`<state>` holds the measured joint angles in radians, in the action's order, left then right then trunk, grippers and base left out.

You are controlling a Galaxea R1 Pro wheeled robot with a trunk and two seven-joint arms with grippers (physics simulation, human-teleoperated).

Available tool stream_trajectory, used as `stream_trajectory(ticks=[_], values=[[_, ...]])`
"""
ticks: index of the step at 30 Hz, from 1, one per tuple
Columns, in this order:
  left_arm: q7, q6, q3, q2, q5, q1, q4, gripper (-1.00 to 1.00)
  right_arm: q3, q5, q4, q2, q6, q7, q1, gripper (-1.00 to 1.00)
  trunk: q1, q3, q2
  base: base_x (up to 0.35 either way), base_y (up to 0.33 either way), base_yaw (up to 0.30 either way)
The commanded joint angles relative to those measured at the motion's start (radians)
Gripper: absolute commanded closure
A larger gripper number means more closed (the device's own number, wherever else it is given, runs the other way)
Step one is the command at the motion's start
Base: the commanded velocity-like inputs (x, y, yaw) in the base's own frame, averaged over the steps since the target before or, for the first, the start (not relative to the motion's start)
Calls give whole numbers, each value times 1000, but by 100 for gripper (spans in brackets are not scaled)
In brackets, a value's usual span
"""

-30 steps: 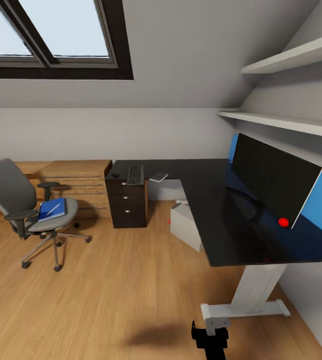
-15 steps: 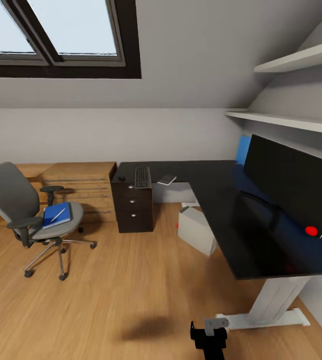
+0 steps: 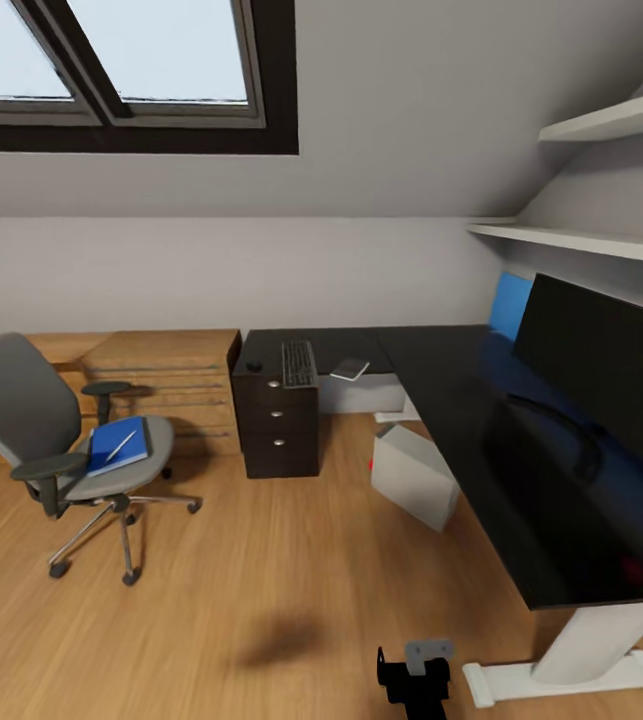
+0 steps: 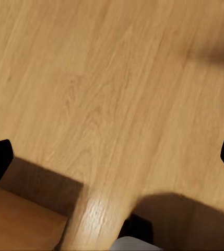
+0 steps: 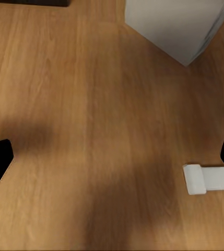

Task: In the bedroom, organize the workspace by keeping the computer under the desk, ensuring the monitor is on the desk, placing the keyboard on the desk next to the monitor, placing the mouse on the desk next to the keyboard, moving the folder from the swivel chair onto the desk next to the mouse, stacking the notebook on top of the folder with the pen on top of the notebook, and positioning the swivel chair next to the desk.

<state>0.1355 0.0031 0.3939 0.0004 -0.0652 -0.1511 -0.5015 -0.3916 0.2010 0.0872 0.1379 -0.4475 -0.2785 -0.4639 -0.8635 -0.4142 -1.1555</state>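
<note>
The grey swivel chair point(image 3: 31, 420) stands on the floor at the left, apart from the black L-shaped desk point(image 3: 461, 400). On its seat lies the blue folder point(image 3: 111, 450) with the white pen point(image 3: 122, 445) on top. At the desk's far left end, above the drawers, sit the mouse point(image 3: 254, 366), the keyboard point(image 3: 298, 363) and the small notebook point(image 3: 350, 369). The wide black monitor point(image 3: 611, 360) stands on the right wing. The pale computer point(image 3: 413, 478) stands on the floor under the desk. My left gripper point(image 4: 112, 162) and right gripper point(image 5: 112, 162) hang open over bare floor, holding nothing.
A light wooden drawer chest point(image 3: 166, 385) stands between the chair and the desk's black drawer unit point(image 3: 279, 425). The desk's white foot point(image 5: 208, 179) lies near my right gripper, also visible as the white foot point(image 3: 561, 680). Wall shelves point(image 3: 581, 240) hang above the monitor. Open wooden floor point(image 3: 261, 560) lies ahead.
The whole head view has shifted: the camera has come closer and turned left. The chair, folder, desk items and computer keep their places relative to each other.
</note>
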Motion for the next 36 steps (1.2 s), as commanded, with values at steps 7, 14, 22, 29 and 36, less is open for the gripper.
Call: stream_trajectory(ticks=[7,14,22,29,36], values=[[1,-4,2,1,-7,-1,14,-100,-8,9,-3,0,-3,-1,-1,-100,-1,-1,-1,329,27,0],[1,-3,1,0,-7,-1,16,-100,-7,9,-19,-1,-2,75,-1,-100,-1,-1,-1,333,1,0],[1,-3,2,0,-7,-1,17,-100,-6,12,-20,-1,-3,80,-1,-100,-1,-1,-1,333,0,0],[1,-2,1,1,-7,-1,17,-100,-6,12,-20,-1,-3,82,-1,-100,-1,-1,-1,336,44,0],[1,-2,1,1,-7,0,17,-100,-6,12,-20,-1,-3,82,-1,-100,-1,-1,-1,337,77,0]])
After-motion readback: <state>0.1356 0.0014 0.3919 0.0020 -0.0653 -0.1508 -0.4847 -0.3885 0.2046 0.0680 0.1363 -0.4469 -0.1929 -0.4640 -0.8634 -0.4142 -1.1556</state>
